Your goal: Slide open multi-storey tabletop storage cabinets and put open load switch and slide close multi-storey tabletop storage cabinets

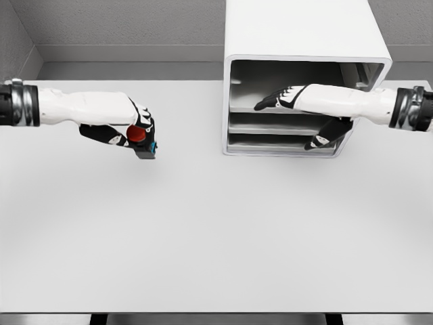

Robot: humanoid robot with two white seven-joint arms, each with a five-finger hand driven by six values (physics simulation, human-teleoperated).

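The surface (203, 230) looks matt and smooth, a pale grey sheet without grain. The cabinet (298, 30) has a smooth white shell like painted metal or plastic, with a duller grey inside and thin shelves (277, 124) of faint sheen. The load switch (143, 139) looks plastic: a glossy red knob on a dark body. Both arms show smooth white casing, the left hand (132, 128) and right hand (298, 101) with matt black finger parts.
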